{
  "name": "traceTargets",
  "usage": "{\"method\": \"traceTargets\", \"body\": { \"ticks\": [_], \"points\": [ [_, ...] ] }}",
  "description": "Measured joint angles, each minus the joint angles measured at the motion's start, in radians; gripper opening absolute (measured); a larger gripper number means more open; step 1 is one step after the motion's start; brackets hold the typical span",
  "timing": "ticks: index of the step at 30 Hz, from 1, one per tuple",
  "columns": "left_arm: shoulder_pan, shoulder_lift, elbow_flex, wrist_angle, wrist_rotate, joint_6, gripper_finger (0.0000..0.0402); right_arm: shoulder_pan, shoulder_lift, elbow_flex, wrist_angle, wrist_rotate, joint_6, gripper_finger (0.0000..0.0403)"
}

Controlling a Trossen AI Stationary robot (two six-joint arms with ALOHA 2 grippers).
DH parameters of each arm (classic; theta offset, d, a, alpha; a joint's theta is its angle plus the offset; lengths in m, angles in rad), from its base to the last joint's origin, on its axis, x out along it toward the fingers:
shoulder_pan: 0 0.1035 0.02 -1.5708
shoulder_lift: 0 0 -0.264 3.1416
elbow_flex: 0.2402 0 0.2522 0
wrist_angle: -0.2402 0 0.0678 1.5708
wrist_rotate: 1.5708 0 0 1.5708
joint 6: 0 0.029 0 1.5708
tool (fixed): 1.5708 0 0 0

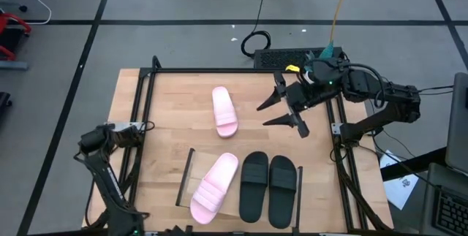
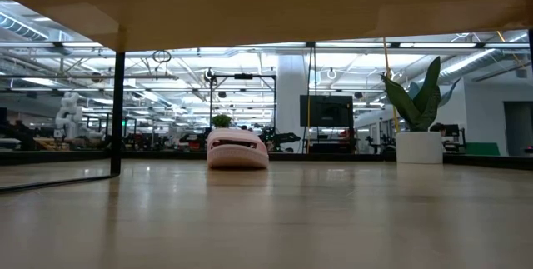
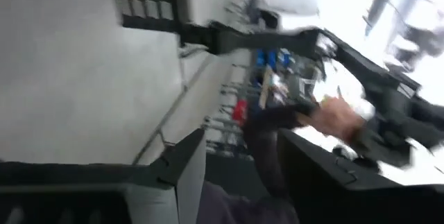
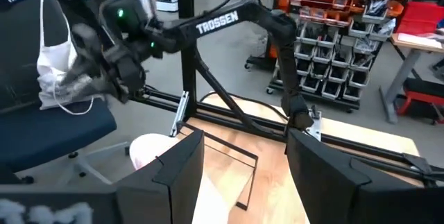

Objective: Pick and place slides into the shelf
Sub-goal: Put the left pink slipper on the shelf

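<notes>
On the shelf (image 1: 185,180), three slides sit: one pink (image 1: 213,185), two black (image 1: 268,188).
At 12 o'clock, my right tool (image 1: 281,112) hangs half open, empty, beside the loose pink slide (image 1: 224,110); my left tool (image 1: 95,138) is at 9, grip unclear.

1. We are seeing one pale pink slide (image 1: 224,110) lying alone on the bare tabletop, well apart from the rest.
2. The second pink slide (image 1: 214,187) is resting tilted on the shelf (image 1: 186,178).
3. The black pair (image 1: 268,188) is sitting side by side just beside it.

Two pale pink slides (image 1: 219,148), two matte black slides (image 1: 268,188), light-wood shelf (image 1: 232,210).
</notes>
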Motion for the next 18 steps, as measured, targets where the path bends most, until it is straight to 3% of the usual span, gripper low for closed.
{"method": "traceTargets", "body": {
  "ticks": [5,9,12,18],
  "points": [
    [-0.014,-0.107,0.000,0.027,-0.003,0.246,0.0169,-0.001,0.000,0.000,0.017,0.002,0.000,0.0196],
    [-0.007,-0.245,0.000,-0.042,-0.011,0.465,0.0151,-0.001,0.000,0.000,0.042,0.001,0.004,0.0196],
    [0.016,-0.356,0.001,-0.212,-0.007,0.551,0.0135,-0.001,0.000,0.000,0.059,0.001,0.011,0.0196],
    [0.136,-0.612,0.001,-0.660,0.109,0.550,0.0109,-0.001,-0.007,0.000,0.086,0.002,0.004,0.0196]
  ]
}}
